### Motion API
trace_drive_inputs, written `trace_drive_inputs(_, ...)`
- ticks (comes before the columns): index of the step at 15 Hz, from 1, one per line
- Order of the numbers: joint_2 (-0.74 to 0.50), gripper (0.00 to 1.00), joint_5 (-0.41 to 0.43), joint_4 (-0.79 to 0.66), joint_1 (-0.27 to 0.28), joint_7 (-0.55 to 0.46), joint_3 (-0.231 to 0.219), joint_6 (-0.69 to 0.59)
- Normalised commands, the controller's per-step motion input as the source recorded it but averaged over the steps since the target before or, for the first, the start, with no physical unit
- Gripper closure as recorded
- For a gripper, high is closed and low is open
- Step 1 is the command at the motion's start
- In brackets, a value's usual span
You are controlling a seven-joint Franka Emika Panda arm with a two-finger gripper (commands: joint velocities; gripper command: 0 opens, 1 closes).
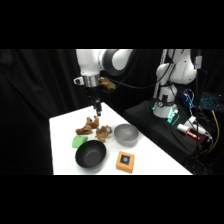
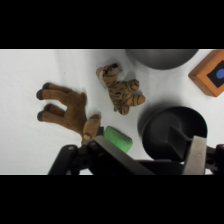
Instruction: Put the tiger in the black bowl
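Observation:
The tiger (image 2: 121, 90), a small tan toy with dark stripes, lies on its side on the white table between a brown animal toy (image 2: 65, 107) and the two bowls. In the side view the tiger (image 1: 103, 131) sits just left of the grey bowl. The black bowl (image 1: 90, 154) stands upright and empty near the table's front edge; the wrist view shows the black bowl (image 2: 172, 132) at lower right. My gripper (image 1: 97, 111) hangs above the toys, open and holding nothing. In the wrist view the gripper (image 2: 152, 150) frames the black bowl's near side.
A shiny grey metal bowl (image 1: 126, 134) stands right of the toys. A green block (image 1: 78, 142) lies left of the black bowl, and an orange block with a blue mark (image 1: 125, 161) lies to its right. Cables and gear crowd the stand at right.

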Motion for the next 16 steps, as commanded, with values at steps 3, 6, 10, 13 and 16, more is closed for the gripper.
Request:
trace_drive_inputs(3, 0.04, 0.00, 0.268, -0.23, -0.073, -0.11, -0.005, 0.41)
trace_drive_inputs(6, 0.10, 0.00, 0.231, -0.17, -0.068, -0.14, 0.009, 0.39)
trace_drive_inputs(10, 0.15, 0.00, 0.151, -0.11, -0.048, -0.11, 0.022, 0.42)
trace_drive_inputs(13, 0.20, 0.00, 0.112, -0.04, -0.041, -0.06, 0.043, 0.39)
trace_drive_inputs(16, 0.23, 0.00, 0.147, 0.03, -0.079, -0.08, 0.089, 0.31)
